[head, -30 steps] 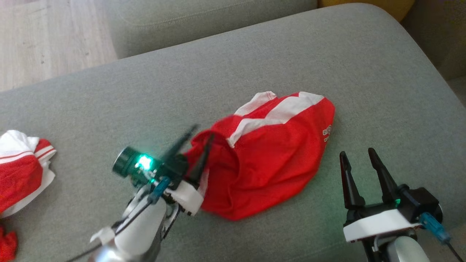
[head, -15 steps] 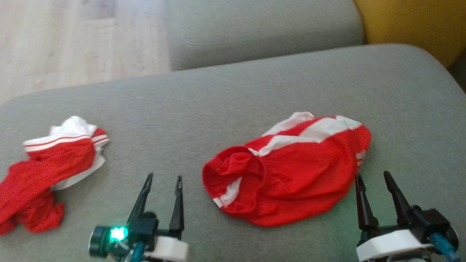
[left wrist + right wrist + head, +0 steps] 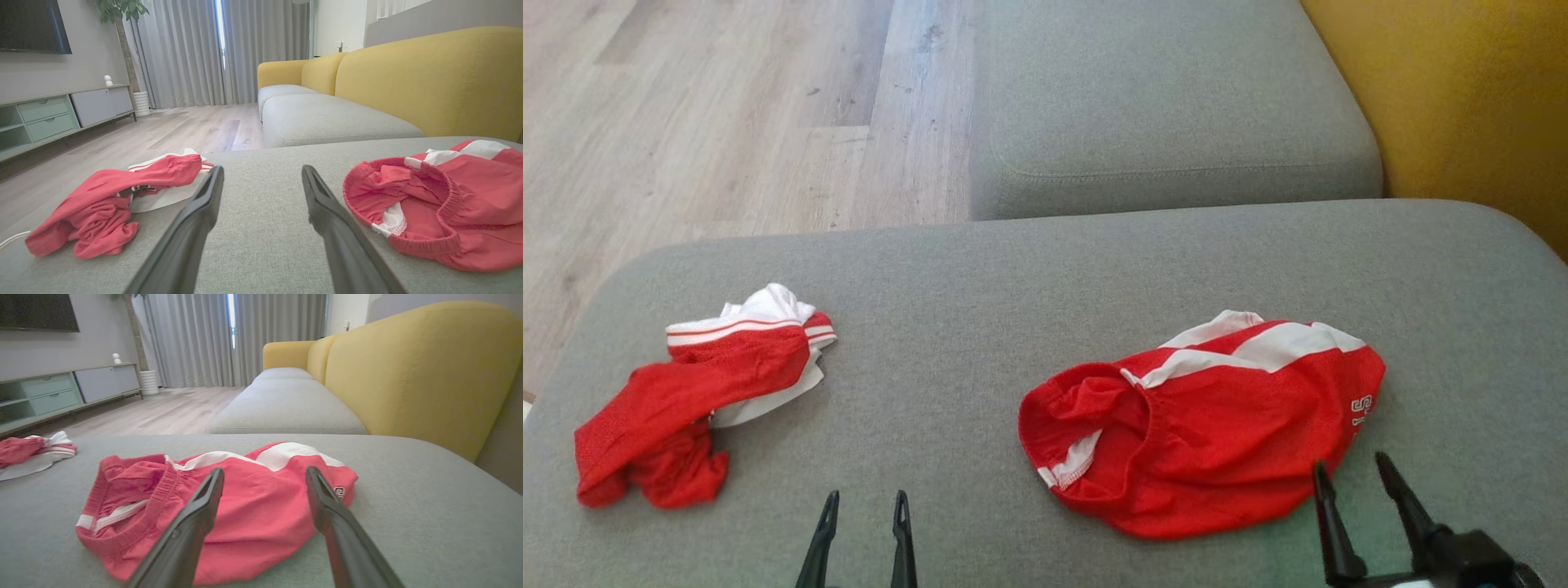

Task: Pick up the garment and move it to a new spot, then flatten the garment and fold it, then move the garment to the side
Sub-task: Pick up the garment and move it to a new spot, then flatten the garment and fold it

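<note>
Poised low with left pincer [image 3: 866, 495] and right pincer [image 3: 1349, 461] spread, gripping nothing. Facing the garment [image 3: 1217, 433], crumpled on the cushion [image 3: 980, 310] just ahead of the right pincer; probably readied for flattening.

Two crumpled red-and-white fabric garments: a bunched garment [image 3: 694, 400] at eight o'clock in the head view, and elastic-waisted shorts [image 3: 1201, 425] at four o'clock. Three grey upholstered seat cushions: the near cushion [image 3: 980, 269] bearing both garments, a second cushion [image 3: 1160, 98] at twelve o'clock, and a third cushion [image 3: 282, 90] beyond it. Two grippers, the left gripper [image 3: 866, 496] and the right gripper [image 3: 1349, 462], each with two long dark fingers.
</note>
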Motion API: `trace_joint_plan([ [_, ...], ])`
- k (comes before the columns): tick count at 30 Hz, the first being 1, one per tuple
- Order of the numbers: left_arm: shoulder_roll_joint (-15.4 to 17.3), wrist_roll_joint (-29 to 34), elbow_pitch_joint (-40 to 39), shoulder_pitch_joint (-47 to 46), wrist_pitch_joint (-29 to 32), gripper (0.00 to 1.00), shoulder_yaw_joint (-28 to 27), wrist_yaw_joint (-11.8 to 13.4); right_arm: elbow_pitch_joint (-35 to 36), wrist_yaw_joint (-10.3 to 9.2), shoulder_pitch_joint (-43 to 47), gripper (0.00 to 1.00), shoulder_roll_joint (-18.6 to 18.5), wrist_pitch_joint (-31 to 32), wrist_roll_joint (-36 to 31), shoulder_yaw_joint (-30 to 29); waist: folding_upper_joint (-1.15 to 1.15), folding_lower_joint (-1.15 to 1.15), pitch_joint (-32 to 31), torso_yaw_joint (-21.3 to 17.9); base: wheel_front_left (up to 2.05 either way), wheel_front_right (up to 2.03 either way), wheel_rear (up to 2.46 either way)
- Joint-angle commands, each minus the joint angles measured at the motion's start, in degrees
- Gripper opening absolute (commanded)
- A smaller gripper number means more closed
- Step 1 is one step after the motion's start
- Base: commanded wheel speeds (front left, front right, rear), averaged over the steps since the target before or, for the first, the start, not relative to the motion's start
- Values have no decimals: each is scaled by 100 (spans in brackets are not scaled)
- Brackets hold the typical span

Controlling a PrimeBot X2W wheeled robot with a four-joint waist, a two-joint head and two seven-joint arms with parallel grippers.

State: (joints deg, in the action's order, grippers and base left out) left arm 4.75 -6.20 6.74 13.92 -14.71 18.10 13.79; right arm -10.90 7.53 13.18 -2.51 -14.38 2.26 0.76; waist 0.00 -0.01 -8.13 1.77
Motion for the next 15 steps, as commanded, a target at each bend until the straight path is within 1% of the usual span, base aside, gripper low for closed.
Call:
trace_joint_plan([
  [1,-66,99,-226,-247,-29,100,-232,-9,197,-4,-197,100,-37,-62,43,161,0,1,-10,-3,0,0,0],
  [9,-86,290,-275,-188,-29,100,-323,-34,230,-4,-150,100,-37,-62,-126,388,0,1,-16,16,0,0,0],
  [15,-110,296,-271,-175,-29,100,-366,-82,253,-4,-140,100,-37,-62,-92,471,0,1,-7,49,0,0,0],
])
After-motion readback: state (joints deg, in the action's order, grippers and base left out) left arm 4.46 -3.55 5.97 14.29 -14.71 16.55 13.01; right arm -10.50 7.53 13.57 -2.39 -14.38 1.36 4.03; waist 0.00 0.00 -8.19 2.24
